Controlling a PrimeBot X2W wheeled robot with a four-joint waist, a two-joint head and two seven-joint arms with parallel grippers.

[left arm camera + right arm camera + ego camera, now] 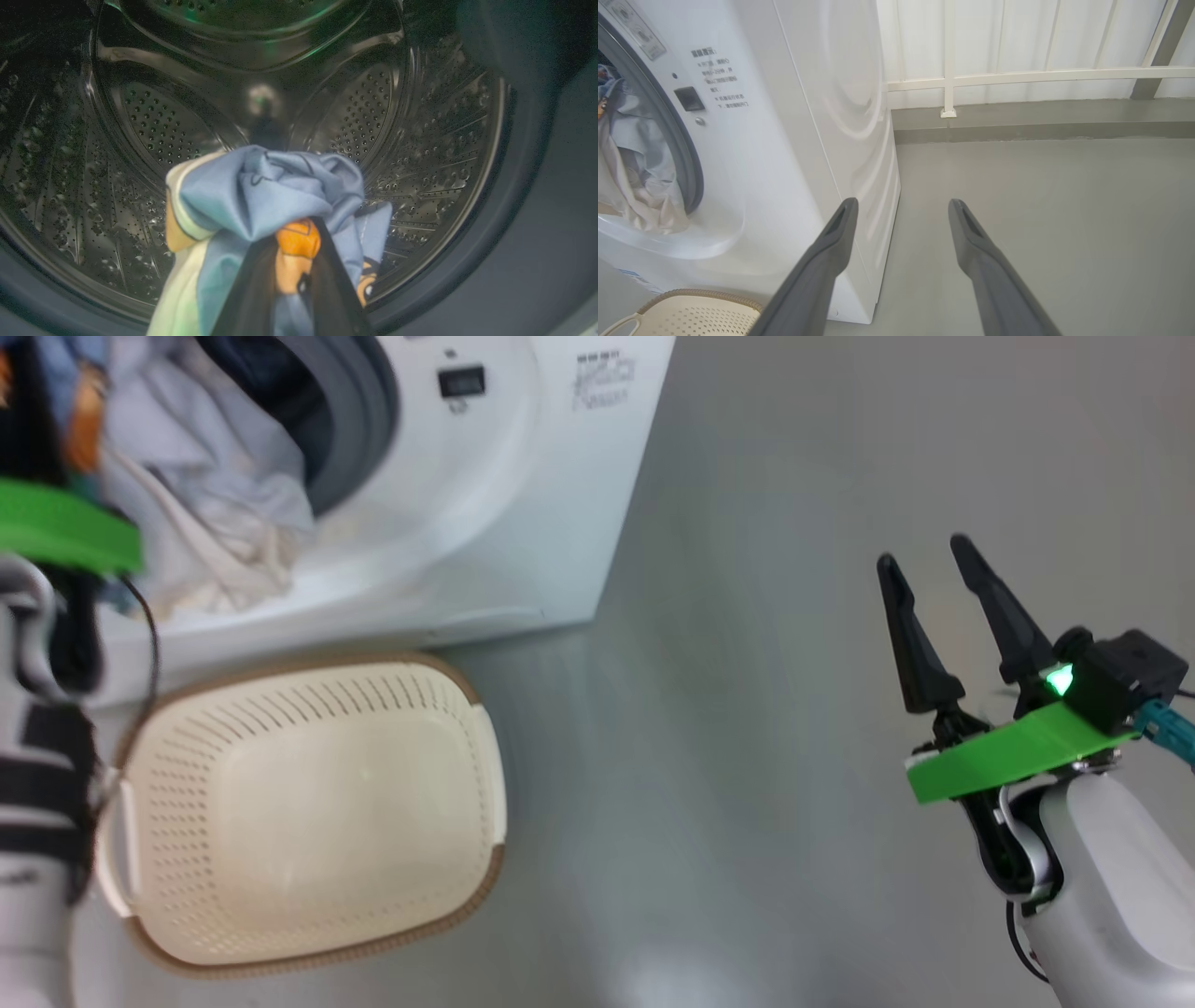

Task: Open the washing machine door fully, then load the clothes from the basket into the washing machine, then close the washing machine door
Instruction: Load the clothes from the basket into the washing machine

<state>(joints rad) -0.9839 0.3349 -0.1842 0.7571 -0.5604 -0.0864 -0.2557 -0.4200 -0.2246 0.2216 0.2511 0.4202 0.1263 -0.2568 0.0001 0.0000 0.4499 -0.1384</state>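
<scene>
Clothes: soft light blue fabric clothes (261,196) with orange-brown print and cream parts, bunched at the mouth of the drum; in the head view the clothes (215,513) hang out over the lower lip of the opening as a pale blue and cream drape
Left gripper: left gripper (294,240) with two long dark fingers, drawn narrow and clamped on the clothes, an orange patch pinched between the fingers; it points into the drum
Washing machine: big white front-loading washing machine (485,476) standing on the floor, its round opening uncovered and ringed by a grey rubber gasket (359,420)
Drum: perforated steel drum (159,126), dark and glossy, behind the held bunch
Basket: small cream-white perforated plastic basket (308,709) with a brown woven-look rim, on the floor just in front of the washing machine, below the hanging fabric
Right gripper: right gripper (922,553) with fingers spread wide and nothing between them, above the floor to the right of the washing machine, well apart from the basket
Floor: smooth grey floor (766,756)
Railing: white metal railing (1017,74) along the wall beyond the machine's side panel
</scene>
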